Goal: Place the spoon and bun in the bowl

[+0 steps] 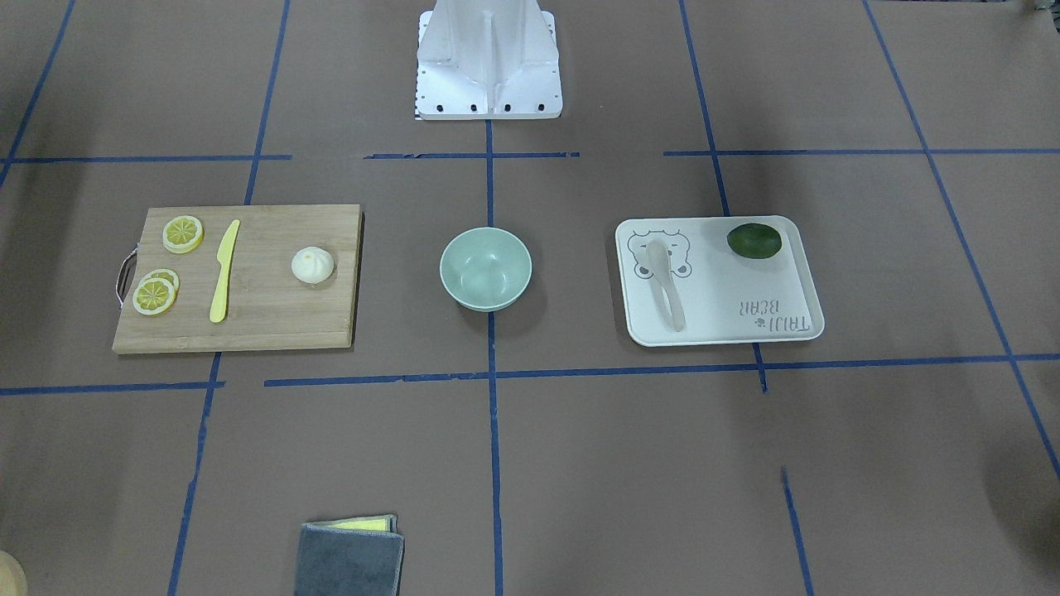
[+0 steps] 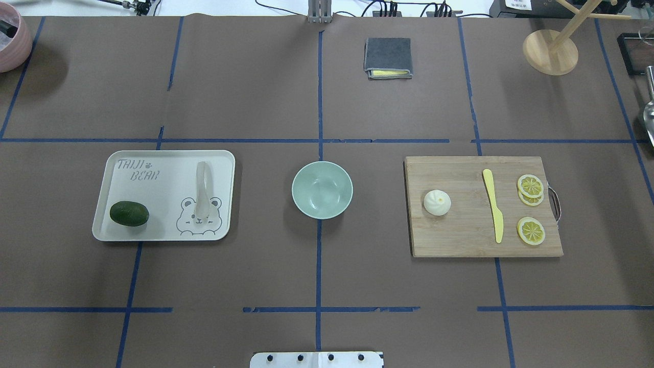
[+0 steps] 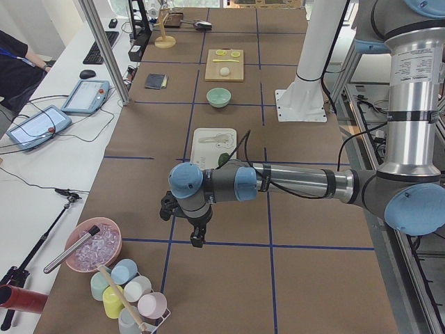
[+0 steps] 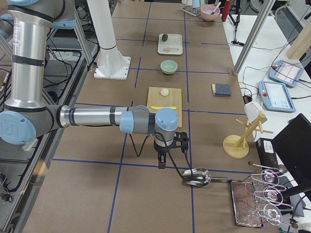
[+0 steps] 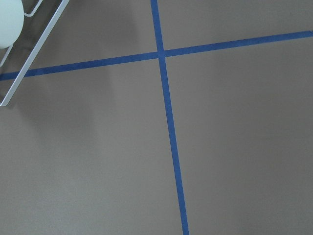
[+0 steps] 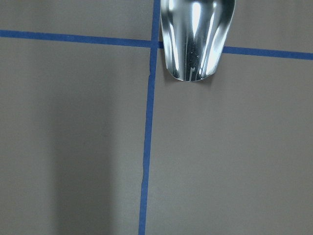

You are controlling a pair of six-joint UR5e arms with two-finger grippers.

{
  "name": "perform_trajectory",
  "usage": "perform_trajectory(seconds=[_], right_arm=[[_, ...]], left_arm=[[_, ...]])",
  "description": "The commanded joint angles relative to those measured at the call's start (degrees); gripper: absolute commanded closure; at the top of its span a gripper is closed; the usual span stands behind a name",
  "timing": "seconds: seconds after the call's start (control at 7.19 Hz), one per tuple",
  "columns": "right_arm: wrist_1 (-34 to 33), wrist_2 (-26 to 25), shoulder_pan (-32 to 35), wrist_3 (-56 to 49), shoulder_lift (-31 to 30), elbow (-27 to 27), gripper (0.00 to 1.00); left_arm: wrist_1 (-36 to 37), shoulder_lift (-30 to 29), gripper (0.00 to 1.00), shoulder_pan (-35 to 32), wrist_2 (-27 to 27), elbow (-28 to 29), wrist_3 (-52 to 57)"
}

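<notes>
The whitish plastic spoon (image 1: 665,285) (image 2: 202,191) lies on the white bear-print tray (image 1: 729,298) (image 2: 153,204). The white pleated bun (image 1: 312,265) (image 2: 437,202) sits on the wooden cutting board (image 1: 273,319) (image 2: 460,235). The mint-green bowl (image 1: 485,269) (image 2: 322,190) stands empty between them at the table's middle. My left gripper (image 3: 197,233) hangs over bare table far from the tray, near the table's end. My right gripper (image 4: 161,162) hangs beyond the board at the other end. Both show only in the side views, so I cannot tell whether they are open or shut.
A yellow knife (image 2: 493,205) and lemon slices (image 2: 530,230) lie on the board; a dark green fruit (image 2: 129,213) is on the tray. A grey cloth (image 2: 388,57) and a wooden stand (image 2: 550,51) are at the far side. A metal scoop (image 6: 195,39) lies by my right gripper.
</notes>
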Motion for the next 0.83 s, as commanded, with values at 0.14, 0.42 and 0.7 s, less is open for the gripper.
perform_trajectory(seconds=[0.14, 0.42, 0.7], right_arm=[[0.00, 0.00, 0.00, -0.17, 0.00, -0.26, 0.00], [0.09, -0.09, 0.00, 0.26, 0.17, 0.00, 0.00], [5.84, 1.05, -2.01, 0.79, 0.78, 2.28, 0.00]], left_arm=[[-0.19, -0.26, 0.00, 0.09, -0.13, -0.28, 0.28], [-2.46, -0.61, 0.00, 0.79, 0.39, -1.60, 0.54], [-13.15, -0.88, 0.00, 3.34, 0.04, -1.69, 0.45]])
